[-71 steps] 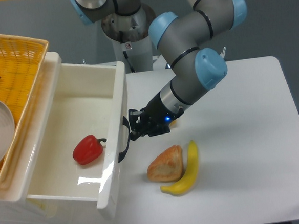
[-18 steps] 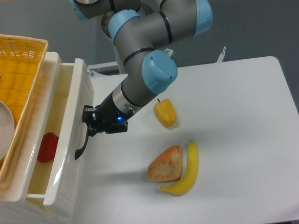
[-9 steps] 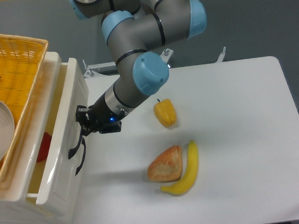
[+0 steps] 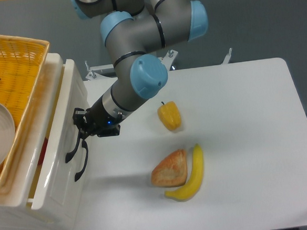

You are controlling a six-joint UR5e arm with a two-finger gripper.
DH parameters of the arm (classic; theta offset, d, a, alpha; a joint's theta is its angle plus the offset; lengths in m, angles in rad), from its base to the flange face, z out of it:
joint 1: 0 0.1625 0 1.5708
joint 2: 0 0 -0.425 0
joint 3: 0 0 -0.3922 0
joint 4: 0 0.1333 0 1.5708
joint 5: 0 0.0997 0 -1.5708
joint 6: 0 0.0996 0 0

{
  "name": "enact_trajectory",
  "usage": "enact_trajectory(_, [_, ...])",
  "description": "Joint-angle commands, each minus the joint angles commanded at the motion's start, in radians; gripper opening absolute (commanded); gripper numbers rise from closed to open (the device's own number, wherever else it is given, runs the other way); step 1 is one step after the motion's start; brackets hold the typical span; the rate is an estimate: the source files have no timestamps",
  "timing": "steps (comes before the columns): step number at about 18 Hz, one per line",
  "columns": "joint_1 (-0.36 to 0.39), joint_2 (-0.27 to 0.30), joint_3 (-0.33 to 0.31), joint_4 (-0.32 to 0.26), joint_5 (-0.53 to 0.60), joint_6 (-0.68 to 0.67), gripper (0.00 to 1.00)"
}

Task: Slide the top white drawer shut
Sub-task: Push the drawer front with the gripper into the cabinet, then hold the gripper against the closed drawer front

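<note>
- Pushing toward the left edge of the frame is what your coming move turns on: the top white drawer (image 4: 53, 153) lies directly left of the gripper (image 4: 80, 126), with the fingertips at its front panel, right by the upper dark handle (image 4: 71, 150).
- You have the drawer at the left of the frame, nearly in. Only a narrow strip of its inside shows, with something red (image 4: 42, 154) in the gap.
- Its front panel runs lengthwise from upper centre-left down toward the lower left, so your travel should go square across that line, not along it.
- The fingers are together, but you cannot tell from this view whether they are clamped on the handle; they look dark and bunched at the panel.
- A second dark handle (image 4: 82, 163), on the lower drawer front, sits just below and right of the first; keep your contact on the upper one.
- The yellow woven basket (image 4: 14, 77) rests on top of the cabinet at upper left, out of the push line.
- The white table (image 4: 250, 140) gives you room behind the arm: a yellow pepper (image 4: 169, 116), a bread piece (image 4: 170, 168) and a banana (image 4: 192, 173) lie at centre frame, well apart from the drawer.
</note>
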Motion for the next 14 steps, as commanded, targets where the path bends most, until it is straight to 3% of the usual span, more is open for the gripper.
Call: enact_trajectory(14, [-0.005, -0.002, 0.0, 0.011, 0.0, -0.012, 0.04])
